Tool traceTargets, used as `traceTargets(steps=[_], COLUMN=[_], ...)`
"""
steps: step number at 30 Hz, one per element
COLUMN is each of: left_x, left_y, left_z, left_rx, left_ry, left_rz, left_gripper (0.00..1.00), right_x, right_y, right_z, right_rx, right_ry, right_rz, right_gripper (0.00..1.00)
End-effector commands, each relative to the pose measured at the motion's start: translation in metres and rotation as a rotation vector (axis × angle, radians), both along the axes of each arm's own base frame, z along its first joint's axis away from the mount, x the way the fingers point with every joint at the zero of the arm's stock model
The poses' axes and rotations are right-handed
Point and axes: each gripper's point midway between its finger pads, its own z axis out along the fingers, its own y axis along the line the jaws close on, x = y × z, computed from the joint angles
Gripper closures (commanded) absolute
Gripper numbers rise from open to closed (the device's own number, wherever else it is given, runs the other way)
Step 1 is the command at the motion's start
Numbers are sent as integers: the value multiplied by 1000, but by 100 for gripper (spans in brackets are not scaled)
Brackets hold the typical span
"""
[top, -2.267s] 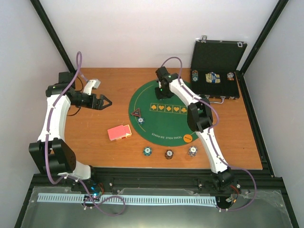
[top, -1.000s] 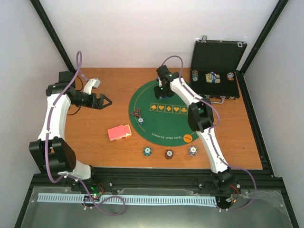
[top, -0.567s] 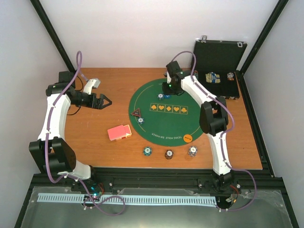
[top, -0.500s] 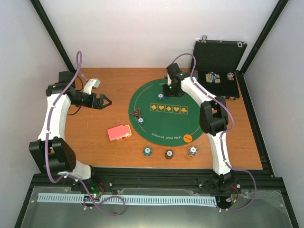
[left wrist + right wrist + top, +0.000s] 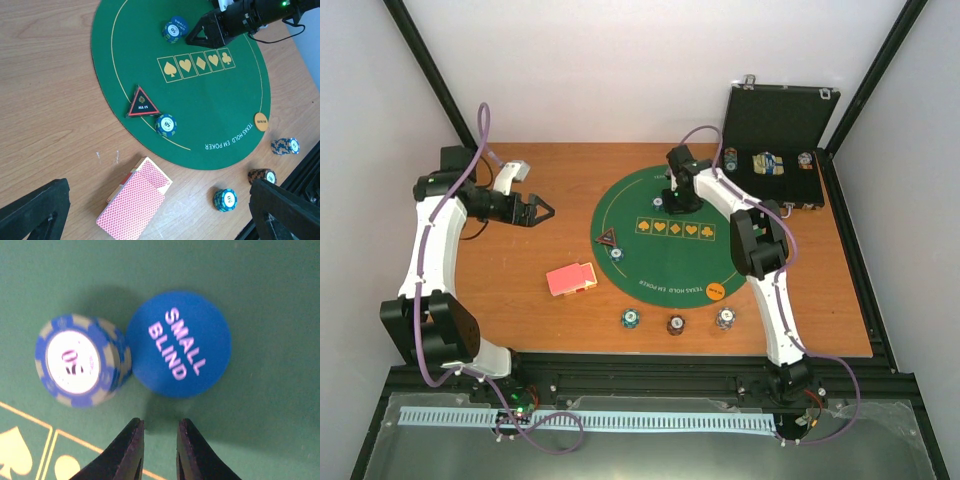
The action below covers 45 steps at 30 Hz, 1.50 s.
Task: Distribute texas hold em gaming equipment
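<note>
On the green felt mat (image 5: 670, 262) a blue disc (image 5: 178, 343) reading SMALL BLIND lies against a blue chip stack (image 5: 80, 360). My right gripper (image 5: 159, 437) hovers just short of the disc, jaws a narrow gap apart and empty. A dark red-edged triangle (image 5: 143, 103) and another chip stack (image 5: 166, 125) sit at the mat's left edge, and an orange disc (image 5: 261, 121) near its front. Red-backed cards (image 5: 135, 200) lie stacked on the wood. My left gripper (image 5: 542, 212) stands wide open and empty above the table's left side.
Three chip stacks (image 5: 631, 319) (image 5: 675, 325) (image 5: 725, 318) stand on the wood in front of the mat. The black case (image 5: 775, 120) stands open at the back right, with more chips in its tray. Black frame posts bound the table.
My right gripper drew back off the blue chip stack, which now shows beside the disc, and its jaws have narrowed. The left arm shifted slightly toward the back.
</note>
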Motion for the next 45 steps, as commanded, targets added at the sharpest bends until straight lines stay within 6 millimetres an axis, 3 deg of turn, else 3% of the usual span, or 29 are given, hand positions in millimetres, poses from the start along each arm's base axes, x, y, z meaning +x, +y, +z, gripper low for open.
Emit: traceTargets(steps=[1,9,16,23,26,28,32,37,39,41,45], left_x=[4,10,14,17,16,14,8,0,-3,-6,-11], left_y=[0,1,2,2,3,3,4,2,2,2,1], left_z=[19,17,12,6,5,4,2,2,2,1,-2], left_rx=[-4,-9,-8,-9,-7,-2,10,10,10,12,16], left_ry=[-42,-38,-27,-13,-9,-8,-3,-2,-6,-5,2], left_rz=[-7,-11,-11,-9,-7,-6,-7,-7,-5,-1,-3], left_gripper=[0,0,0,0,0,0,0,0,0,0,0], right_x=[18,44,75,80,77,72,37,-43,-80,-123,-187], right_y=[-8,-11,-3,-10,-13,-14,-9,5,10,10,17], right_z=[-11,-23,-4,-1,12,41,86,122,124,108,100], right_rx=[-26,-47,8,-19,-27,-11,1,2,0,-20,-10], right_ry=[-13,-48,-136,-158,-167,-200,-246,-278,-273,-222,-194], right_rz=[-13,-16,-26,-54,-65,-69,-49,0,20,42,74], right_gripper=[78,78,78,78,77,71,54,33,28,25,24])
